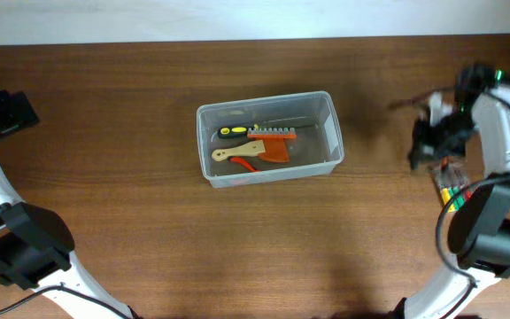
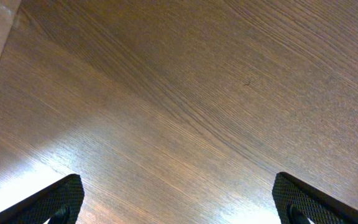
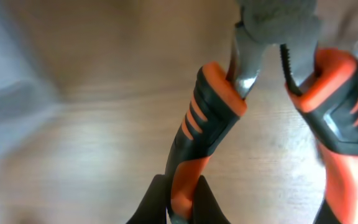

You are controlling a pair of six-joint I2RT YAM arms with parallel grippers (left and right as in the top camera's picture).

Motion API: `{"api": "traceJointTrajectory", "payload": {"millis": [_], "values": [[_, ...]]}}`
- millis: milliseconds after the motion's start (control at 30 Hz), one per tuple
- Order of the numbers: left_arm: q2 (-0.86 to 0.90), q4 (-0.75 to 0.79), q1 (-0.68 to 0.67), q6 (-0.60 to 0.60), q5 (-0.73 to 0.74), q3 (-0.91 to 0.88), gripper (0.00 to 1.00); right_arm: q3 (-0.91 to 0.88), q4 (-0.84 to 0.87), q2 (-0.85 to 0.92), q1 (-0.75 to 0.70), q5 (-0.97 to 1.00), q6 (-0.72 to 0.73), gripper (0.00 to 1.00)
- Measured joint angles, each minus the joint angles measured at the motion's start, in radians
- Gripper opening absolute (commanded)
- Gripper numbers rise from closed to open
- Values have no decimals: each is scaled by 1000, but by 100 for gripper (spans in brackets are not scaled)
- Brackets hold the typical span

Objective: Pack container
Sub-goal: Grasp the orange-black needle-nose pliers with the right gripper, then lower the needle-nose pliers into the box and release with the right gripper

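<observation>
A brown wooden table carries the container at its middle, a clear tub in which lie a yellow-and-black screwdriver, a wooden-handled tool and an orange piece. At the table's left edge the left gripper hangs over bare wood with its fingers spread wide. Well to the right of the tub, the right gripper pinches one orange-and-black handle of a pair of pliers, lifted and blurred overhead.

Blurred, cropped views
Orange-and-black-handled steel pliers are blurred, handles cut by the bottom edge; only the grippers' black textured fingertips show in the wrist views.
</observation>
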Motion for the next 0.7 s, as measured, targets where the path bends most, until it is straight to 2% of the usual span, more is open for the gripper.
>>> {"api": "traceJointTrajectory", "payload": {"millis": [133, 267, 333, 467, 567, 700], "values": [[0, 1, 0, 0, 0, 0, 99, 274, -84, -26, 147, -20, 0, 4], [0, 0, 0, 0, 0, 0, 99, 429, -45, -67, 391, -16, -70, 4], [0, 0, 0, 0, 0, 0, 99, 443, -25, -77, 507, 16, -133, 4], [0, 0, 0, 0, 0, 0, 99, 417, -16, -60, 727, 127, -356, 4], [0, 0, 0, 0, 0, 0, 99, 372, -3, -19, 805, 176, -552, 4], [0, 0, 0, 0, 0, 0, 99, 296, 75, 68, 822, 218, -770, 4]]}}
